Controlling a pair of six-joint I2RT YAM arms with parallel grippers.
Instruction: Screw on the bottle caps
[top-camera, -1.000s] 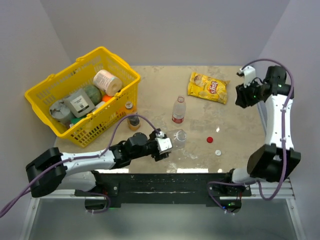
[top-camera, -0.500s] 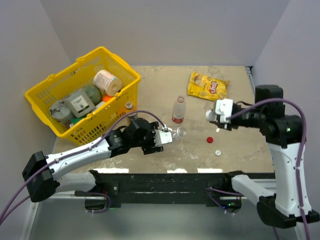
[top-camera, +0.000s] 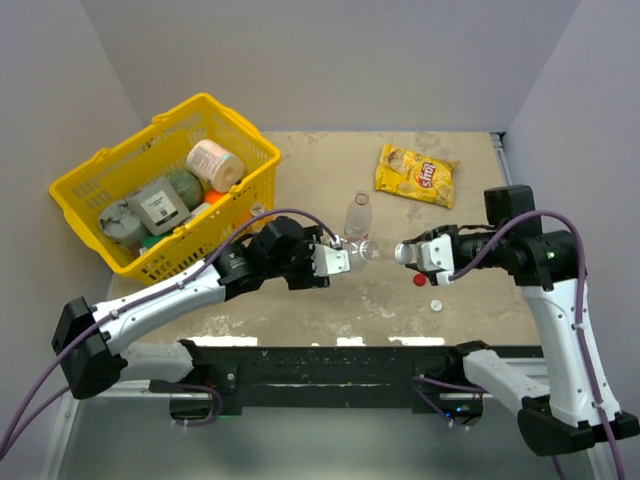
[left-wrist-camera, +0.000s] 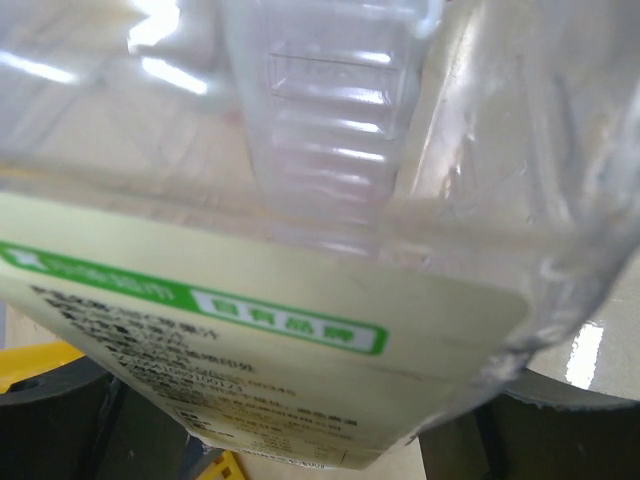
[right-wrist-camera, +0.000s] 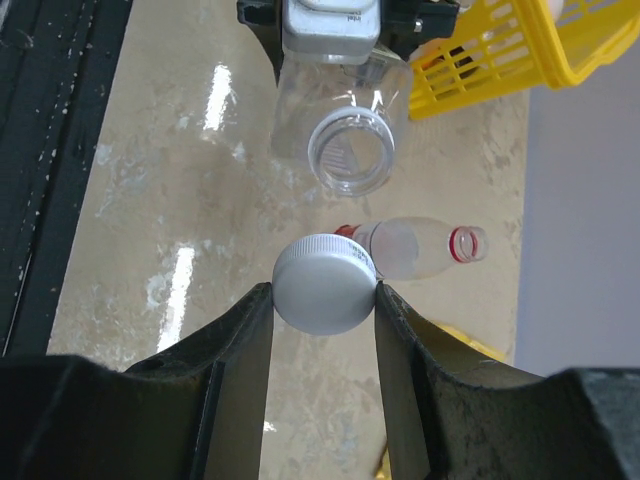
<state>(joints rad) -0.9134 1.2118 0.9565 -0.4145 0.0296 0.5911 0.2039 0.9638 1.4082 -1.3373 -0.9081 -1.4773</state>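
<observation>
The beige worktop (top-camera: 470, 220) carries a yellow basket (top-camera: 90, 185) at its far left. The left pincer (top-camera: 335, 262) grips a clear bottle (right-wrist-camera: 345, 150) held sideways, its open mouth facing the right pincer (top-camera: 405, 252). That pincer is clamped on a white cap (right-wrist-camera: 323, 284), just short of the mouth. A red cap (top-camera: 420, 279) and a second white cap (top-camera: 437, 304) lie near each other on the worktop.
</observation>
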